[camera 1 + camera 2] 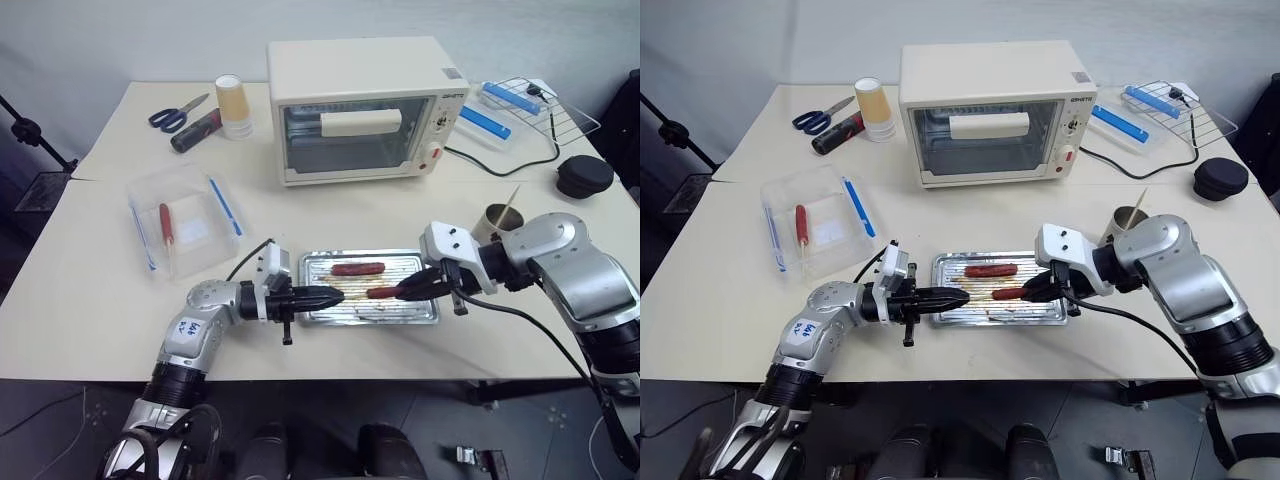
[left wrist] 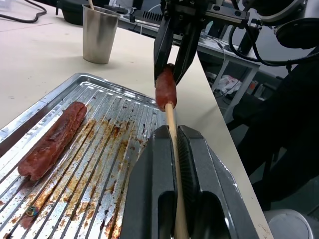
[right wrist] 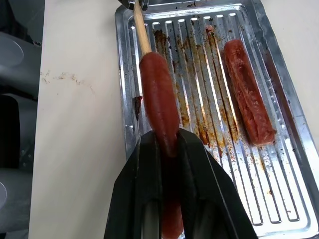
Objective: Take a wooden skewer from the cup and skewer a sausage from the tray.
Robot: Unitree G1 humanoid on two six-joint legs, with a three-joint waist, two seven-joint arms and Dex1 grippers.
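The silver ribbed tray (image 1: 420,311) lies near the table's front edge, with one reddish-brown sausage (image 1: 357,268) resting on it. My right gripper (image 1: 405,291) is shut on a second sausage (image 3: 159,99) held just above the tray's near side. My left gripper (image 1: 335,294) is shut on the wooden skewer (image 2: 172,124), which points level toward the right. The skewer's tip enters the end of the held sausage (image 2: 165,88). The small grey cup (image 1: 497,222) stands right of the tray behind my right arm, with another stick (image 1: 511,197) in it.
A cream toaster oven (image 1: 360,110) stands behind the tray. A clear plastic box (image 1: 185,220) lies at the left. Stacked cups (image 1: 231,105) and scissors (image 1: 175,115) sit at the far left, a wire rack (image 1: 545,105) and a black round object (image 1: 583,175) at the far right.
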